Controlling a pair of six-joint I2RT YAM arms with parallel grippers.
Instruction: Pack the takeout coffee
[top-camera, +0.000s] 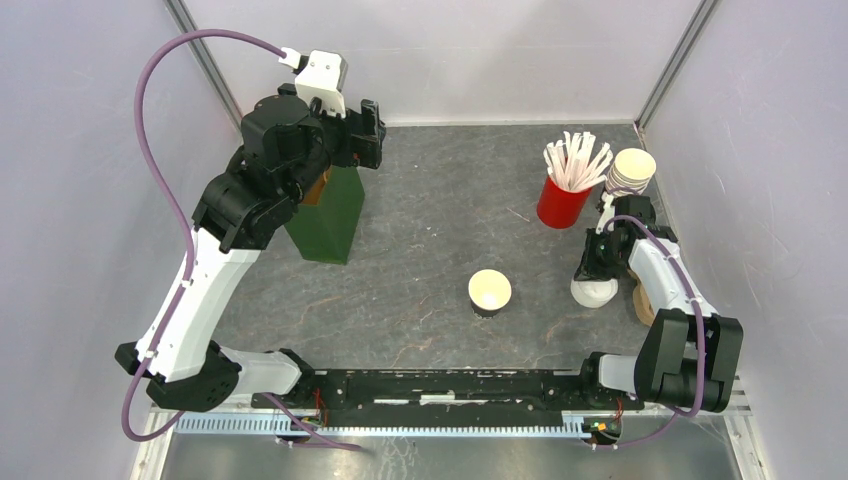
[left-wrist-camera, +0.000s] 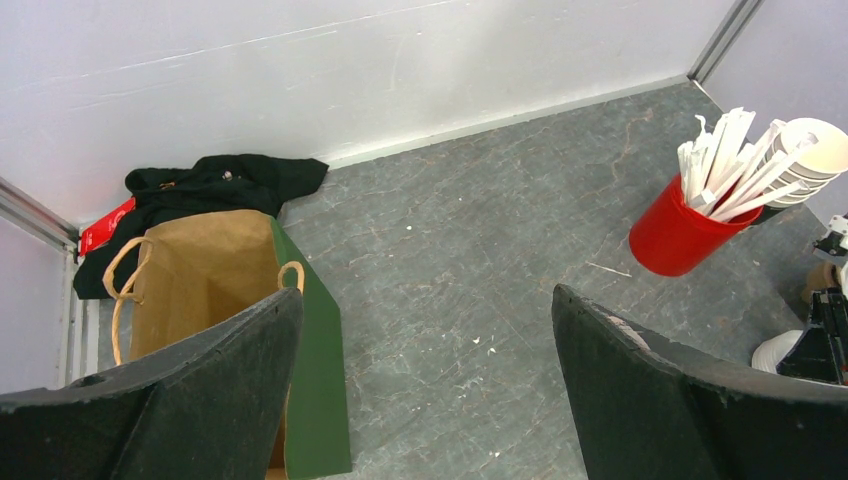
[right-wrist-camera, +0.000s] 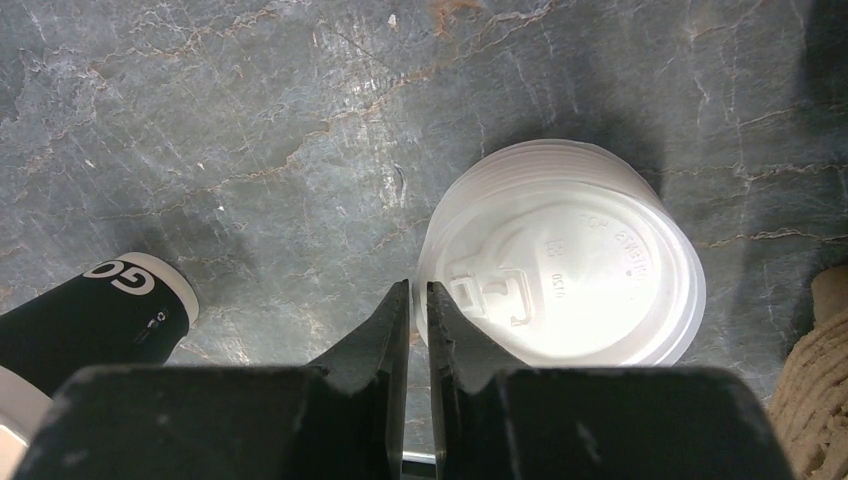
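One dark takeout coffee cup stands lidless in the middle of the table, its cream inside showing. The right wrist view catches its dark side at the left edge. A stack of white lids lies at the right. My right gripper points down at the stack's left edge, its jaws nearly together with the top lid's rim between the tips. Over the bag at the far left, my left gripper hangs high and wide open, with nothing in it.
A green paper bag with a brown inside stands open at the far left, a black cloth behind it. A red cup of stirrers and a stack of lidless cups stand far right. A tan rough object lies beside the lids.
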